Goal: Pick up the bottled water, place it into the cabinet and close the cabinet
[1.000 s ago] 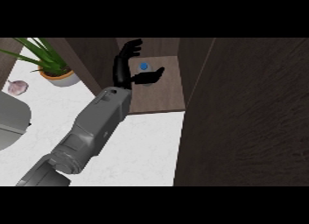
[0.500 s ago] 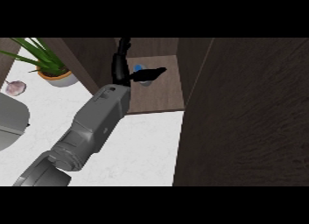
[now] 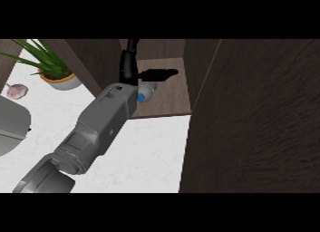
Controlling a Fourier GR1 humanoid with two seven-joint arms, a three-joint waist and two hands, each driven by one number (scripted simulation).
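blue-capped bottled water [image 3: 144, 95] lies on the cabinet [image 3: 169, 97] shelf, half hidden by your forearm. your left hand [image 3: 149, 74] hovers just at its 12 o'clock, fingers [image 3: 163, 72] straight, holding nothing. plant [image 3: 52, 68] at 9 o'clock on the counter [image 3: 145, 145].

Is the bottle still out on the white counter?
No: the bottle lies on the cabinet shelf, partly hidden under the hand.
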